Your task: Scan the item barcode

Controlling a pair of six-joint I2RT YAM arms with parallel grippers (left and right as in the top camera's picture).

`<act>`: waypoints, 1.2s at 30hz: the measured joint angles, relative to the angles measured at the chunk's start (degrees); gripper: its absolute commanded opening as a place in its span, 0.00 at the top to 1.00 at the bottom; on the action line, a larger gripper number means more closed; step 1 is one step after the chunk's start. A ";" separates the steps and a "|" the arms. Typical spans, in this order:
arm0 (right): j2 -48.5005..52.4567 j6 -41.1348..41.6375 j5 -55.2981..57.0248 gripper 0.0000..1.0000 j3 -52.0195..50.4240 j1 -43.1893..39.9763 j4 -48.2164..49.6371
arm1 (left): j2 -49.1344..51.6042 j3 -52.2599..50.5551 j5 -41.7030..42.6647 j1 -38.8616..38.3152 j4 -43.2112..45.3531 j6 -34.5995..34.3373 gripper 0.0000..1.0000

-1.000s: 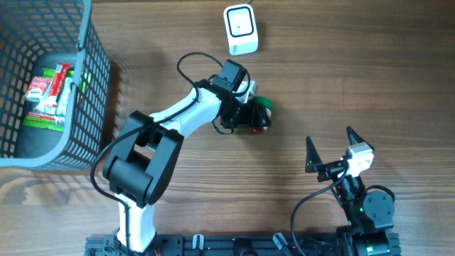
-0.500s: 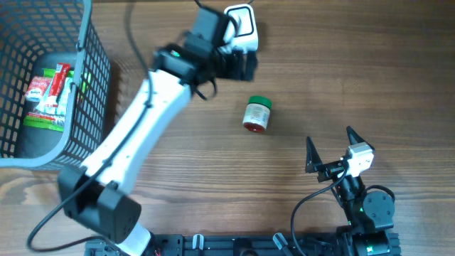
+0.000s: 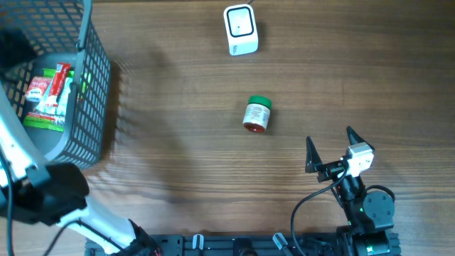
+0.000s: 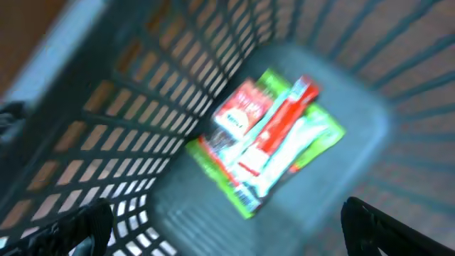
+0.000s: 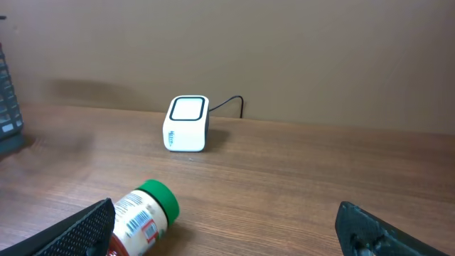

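Your right gripper (image 3: 331,146) sits at the near right of the wooden table (image 3: 178,142), fingers spread wide and holding nothing. Your left gripper (image 4: 227,227) is likewise spread and empty, hanging over the grey mesh basket (image 3: 96,85) at the far left. Red, white and green packets (image 4: 266,142) lie on the basket's floor. The green-capped bottle (image 3: 257,114) lies on its side mid-table on bare brown grain, well apart from both grippers. The white scanner (image 3: 240,30) stands beyond it near the far edge, in front of a plain tan wall (image 5: 320,57).
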 measured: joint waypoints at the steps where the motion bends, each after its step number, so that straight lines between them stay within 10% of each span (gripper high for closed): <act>1: 0.00 0.00 0.02 0.00 0.00 0.00 0.00 | 1.86 0.00 0.76 0.85 -0.11 1.18 0.00; 18: 0.00 0.00 0.02 0.00 0.00 0.00 0.00 | 23.78 -0.33 8.74 2.10 10.80 26.99 0.00; 36: 0.00 0.00 0.02 0.00 0.00 0.00 0.00 | 26.51 -3.28 14.91 2.12 7.30 28.22 0.00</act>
